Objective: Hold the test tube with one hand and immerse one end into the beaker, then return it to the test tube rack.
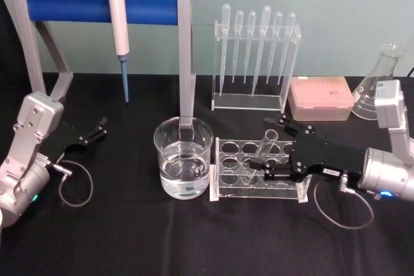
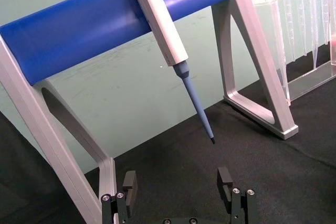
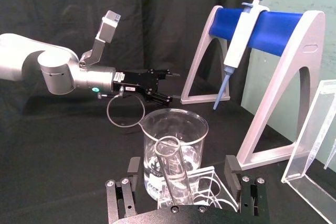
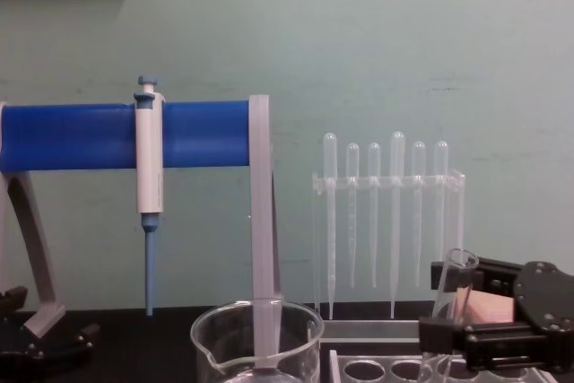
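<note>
Right gripper [image 1: 261, 147] sits at the test tube rack [image 1: 228, 172] with its jaws wide open, straddling the test tube [image 1: 268, 141] with a gap on each side. The tube leans tilted in a rack hole. The rack is just right of the beaker [image 1: 183, 158], which holds clear liquid. Left gripper [image 1: 99, 128] is parked far left, jaws apart, empty.

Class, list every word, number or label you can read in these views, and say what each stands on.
No text here can be read.
Right pincer, white label: too small to read.
Left pincer, white tag: too small to read.
Beaker, printed marks on the glass: blurred, unreadable.
</note>
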You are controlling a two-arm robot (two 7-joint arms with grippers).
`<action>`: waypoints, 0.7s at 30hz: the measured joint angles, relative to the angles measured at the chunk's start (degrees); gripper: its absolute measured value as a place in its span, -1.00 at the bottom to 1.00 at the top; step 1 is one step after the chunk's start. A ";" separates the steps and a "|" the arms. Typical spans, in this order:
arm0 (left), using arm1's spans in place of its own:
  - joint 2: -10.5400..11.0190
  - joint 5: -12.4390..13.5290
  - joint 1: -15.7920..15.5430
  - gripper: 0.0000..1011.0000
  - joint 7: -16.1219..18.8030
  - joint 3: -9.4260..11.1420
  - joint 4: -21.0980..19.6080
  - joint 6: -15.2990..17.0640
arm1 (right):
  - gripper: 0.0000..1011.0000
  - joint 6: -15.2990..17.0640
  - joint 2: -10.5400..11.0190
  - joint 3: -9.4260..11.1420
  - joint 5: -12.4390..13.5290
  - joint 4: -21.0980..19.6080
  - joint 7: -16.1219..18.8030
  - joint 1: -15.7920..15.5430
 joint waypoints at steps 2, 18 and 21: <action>0.00 0.00 0.00 0.98 0.00 0.00 0.00 0.00 | 0.98 0.00 -0.23 -0.17 -0.09 0.23 -0.02 0.23; 0.00 0.00 0.00 0.98 0.00 0.00 0.00 0.00 | 0.72 0.03 -0.04 -0.03 -0.11 0.02 -0.05 0.05; 0.00 0.00 0.00 0.98 0.00 0.00 0.00 0.00 | 0.56 0.03 -0.02 -0.01 -0.09 -0.01 -0.06 0.03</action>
